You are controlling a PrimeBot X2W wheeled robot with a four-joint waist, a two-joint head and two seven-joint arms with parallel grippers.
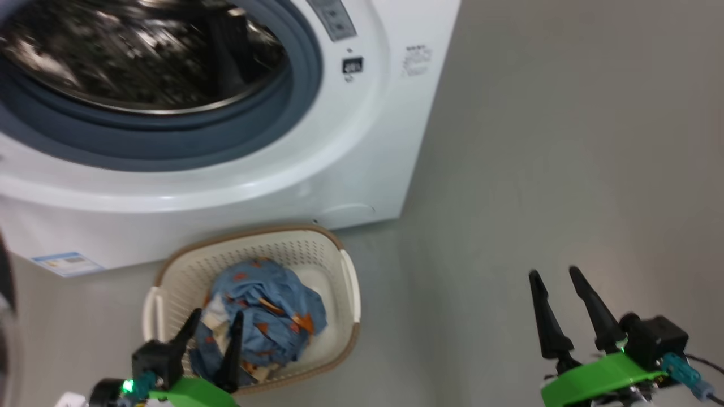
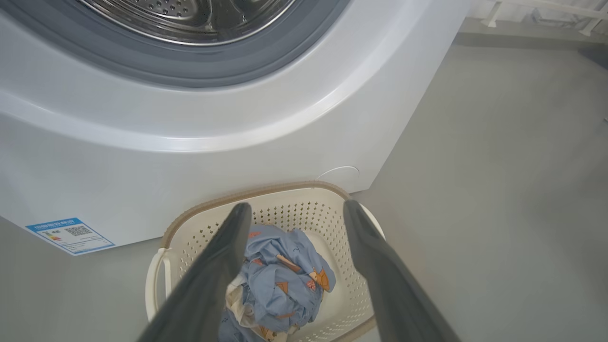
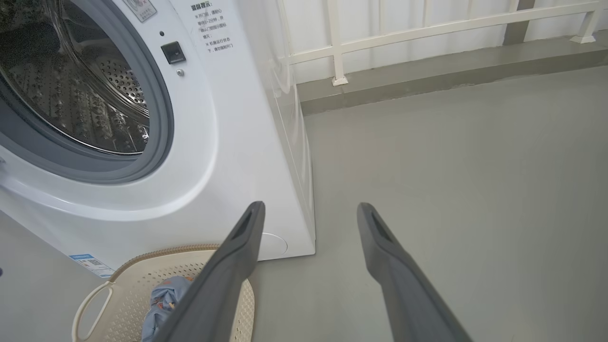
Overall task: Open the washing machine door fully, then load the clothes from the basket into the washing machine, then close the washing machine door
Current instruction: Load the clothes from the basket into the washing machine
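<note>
The white washing machine [image 1: 350, 158] stands at upper left, its steel drum [image 1: 141, 51] uncovered inside the grey gasket. A dark curved sliver at the left edge [image 1: 4, 277] looks like the washing machine door swung aside. On the floor in front sits the cream basket [image 1: 346, 271] holding the blue printed clothes [image 1: 271, 299]. My left gripper [image 1: 216, 316] hangs open over the basket's near side, its fingers straddling the clothes [image 2: 280, 275] without touching them. My right gripper [image 1: 554, 274] is open and empty over bare floor to the basket's right.
Grey floor [image 1: 537, 141] spreads to the right of the machine. In the right wrist view a white railing [image 3: 337, 47] on a raised ledge runs behind the machine. A blue label [image 1: 65, 263] sticks to the machine's lower front.
</note>
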